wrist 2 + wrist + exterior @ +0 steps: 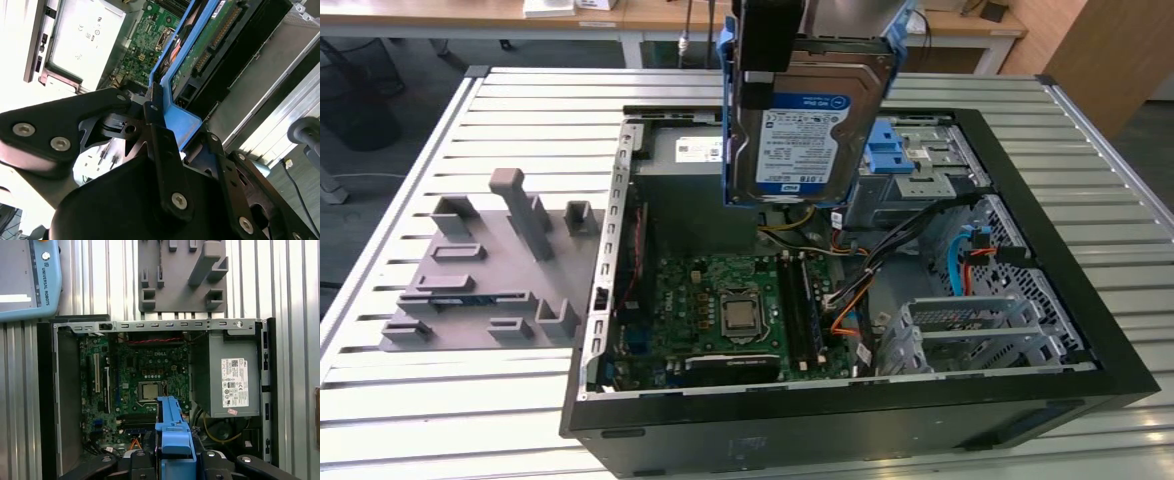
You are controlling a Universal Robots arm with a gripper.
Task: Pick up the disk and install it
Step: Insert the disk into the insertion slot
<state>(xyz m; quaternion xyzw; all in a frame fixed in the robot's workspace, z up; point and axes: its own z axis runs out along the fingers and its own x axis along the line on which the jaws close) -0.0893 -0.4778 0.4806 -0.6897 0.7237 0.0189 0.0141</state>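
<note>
1. The claw (175, 127) is pinching the disk (200, 55) by its blue plastic frame, with a dark finger pressed against each side of the frame's end.
2. In the exterior view the disk (798, 125) hangs on edge from the claw (767, 50), with its white-and-blue label facing the camera.
3. The disk is in the air over the open computer case (1067, 300), above the far part of the interior. It sits between the grey power-supply box (680, 175) and a bare blue bracket (907, 150) mounted in the case.
4. In the first wrist view the disk's blue frame (172, 425) juts out from the claw (175, 460) over the green motherboard (140, 375). The power-supply box (225, 375), with its white sticker, lies beside it.
5. The case lies on its side on a slatted metal surface (454, 420) with its side panel off.
6. A grey fixture plate (480, 270) with upright blocks rests on the surface just beside the case, on the exterior view's left.
7. A pale blue-edged handheld panel (25, 280) lies on the surface near one corner of the case.
</note>
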